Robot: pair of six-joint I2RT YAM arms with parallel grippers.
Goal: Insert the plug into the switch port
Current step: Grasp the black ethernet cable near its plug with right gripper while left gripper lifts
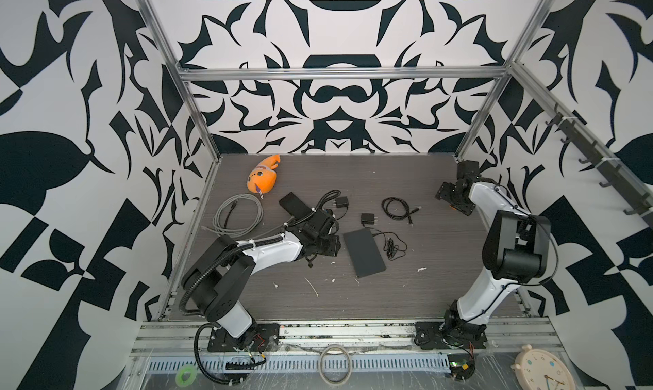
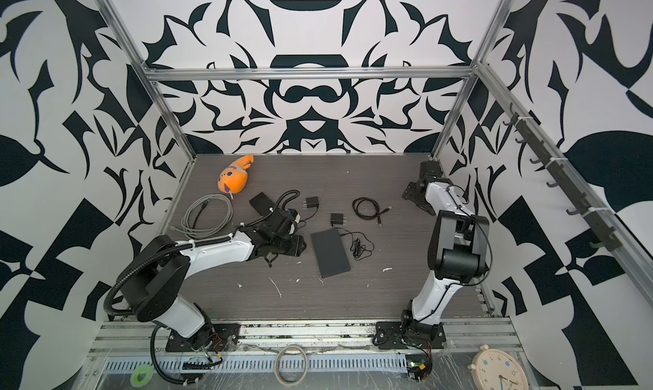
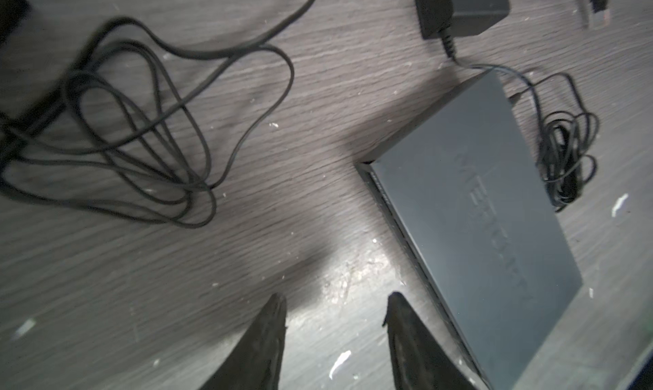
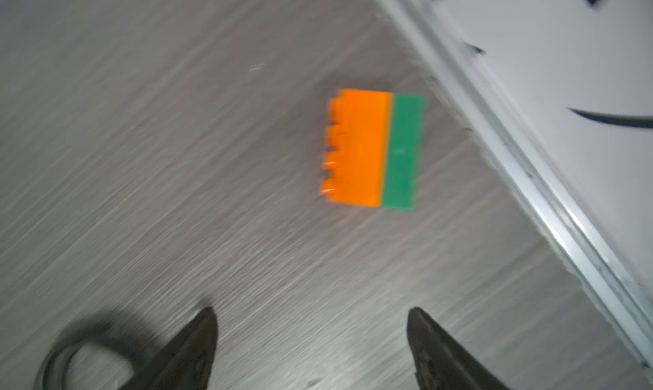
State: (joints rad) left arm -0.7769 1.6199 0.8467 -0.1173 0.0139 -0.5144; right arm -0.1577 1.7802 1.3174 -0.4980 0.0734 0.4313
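Observation:
The switch is a flat dark box lying mid-table; its ports do not show clearly. A black power adapter lies behind it. The adapter's thin cord runs past the switch's corner into a tangle, with a small plug tip at the switch's edge, blurred. My left gripper hovers low beside the switch's long side, open and empty. At the back right, above and near an orange-and-green brick, my right gripper is also open and empty.
The orange-and-green brick lies near the right frame rail. A second adapter, a black box, a black coiled cable, a grey coiled cable and an orange plush toy lie across the back.

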